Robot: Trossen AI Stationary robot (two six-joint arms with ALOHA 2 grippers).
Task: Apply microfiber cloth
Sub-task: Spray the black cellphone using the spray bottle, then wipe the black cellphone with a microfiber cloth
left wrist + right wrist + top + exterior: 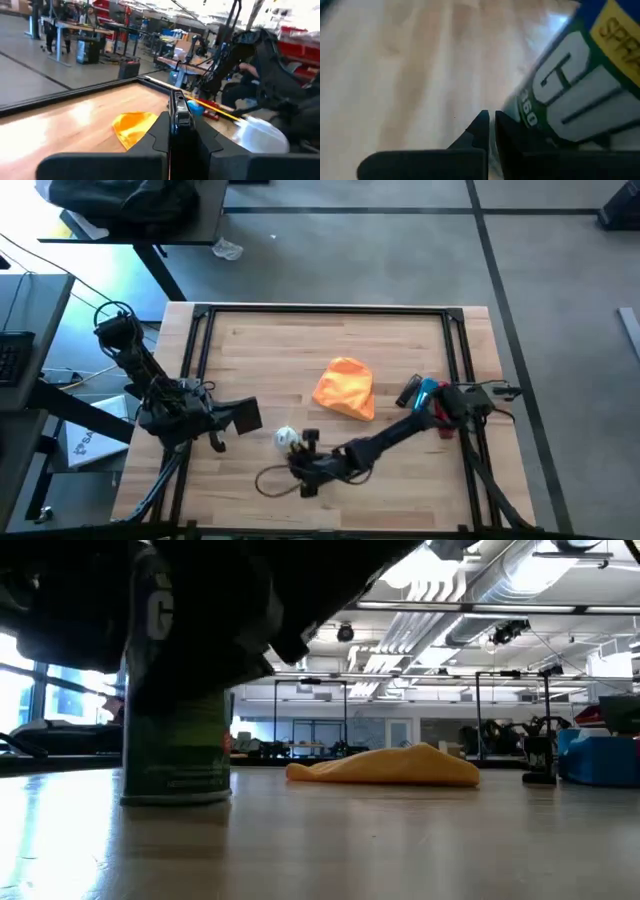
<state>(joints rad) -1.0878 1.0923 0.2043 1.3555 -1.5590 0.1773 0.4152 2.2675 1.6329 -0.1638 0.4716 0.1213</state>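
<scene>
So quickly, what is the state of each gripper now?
Left gripper: jaws closed, holding nothing, over the table's left side.
Right gripper: jaws closed and empty, beside the spray can.

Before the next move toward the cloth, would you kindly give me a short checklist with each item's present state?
1. Microfiber cloth lying free on the table, nothing on it: ok.
2. Right pincer empty: ok, shut on nothing beside the spray can.
3. Right pincer at the cloth: not ok, it sits well apart from it.
4. Left pincer out of the path: ok, at the table's left side.
5. Spray can upright: ok.
</scene>
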